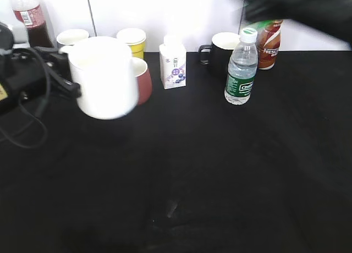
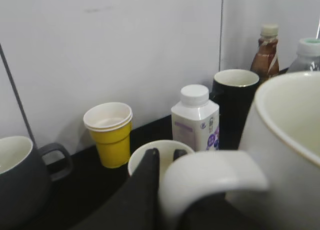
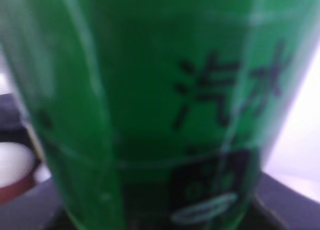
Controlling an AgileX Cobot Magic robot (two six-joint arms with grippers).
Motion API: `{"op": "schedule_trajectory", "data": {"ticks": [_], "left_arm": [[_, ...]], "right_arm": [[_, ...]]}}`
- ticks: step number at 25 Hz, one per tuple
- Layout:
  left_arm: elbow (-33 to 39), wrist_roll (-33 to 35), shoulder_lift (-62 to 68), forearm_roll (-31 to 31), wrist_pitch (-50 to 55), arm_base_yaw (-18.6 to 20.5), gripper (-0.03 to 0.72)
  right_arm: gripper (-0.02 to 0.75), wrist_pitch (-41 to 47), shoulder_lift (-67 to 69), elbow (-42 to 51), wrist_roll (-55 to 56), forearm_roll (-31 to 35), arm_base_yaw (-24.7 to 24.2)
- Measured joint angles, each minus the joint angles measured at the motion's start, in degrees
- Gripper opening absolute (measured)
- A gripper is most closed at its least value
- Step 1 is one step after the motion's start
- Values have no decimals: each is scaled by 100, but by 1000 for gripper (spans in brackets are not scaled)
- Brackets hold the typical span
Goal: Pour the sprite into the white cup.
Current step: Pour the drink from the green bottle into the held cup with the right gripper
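Above black table (image 1: 220,170), left gripper (image 2: 165,190) clamps white cup (image 1: 104,77); right gripper's fingers unseen.

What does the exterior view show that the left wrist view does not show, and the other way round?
Only the exterior view shows the whole water bottle, the black table in front, the cola bottle far left, and the blurred right arm at the top.

Only the left wrist view shows the gripper finger passing through the white cup's handle.

Both show the white cup, yellow paper cup, small milk bottle, black mug and brown drink bottle.
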Motion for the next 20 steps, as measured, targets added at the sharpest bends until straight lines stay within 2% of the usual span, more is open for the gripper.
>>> {"op": "schedule_trajectory", "data": {"ticks": [2, 4, 12, 17, 20], "left_arm": [[0, -5, 0, 28, -4, -194, 58], [0, -5, 0, 108, -14, -260, 58], [0, -5, 0, 101, -137, -260, 57], [0, -9, 0, -98, 90, -234, 57], [0, -9, 0, -140, 170, -43, 57]], "right_arm": [[428, 11, 144, -27, -203, -39, 593], [418, 30, 413, -106, -982, -153, 893], [407, -170, 960, -280, -5113, 215, 913], [398, -560, 1168, -370, -6121, 776, 913], [397, -632, 1170, -430, -6631, 1001, 913]]}}
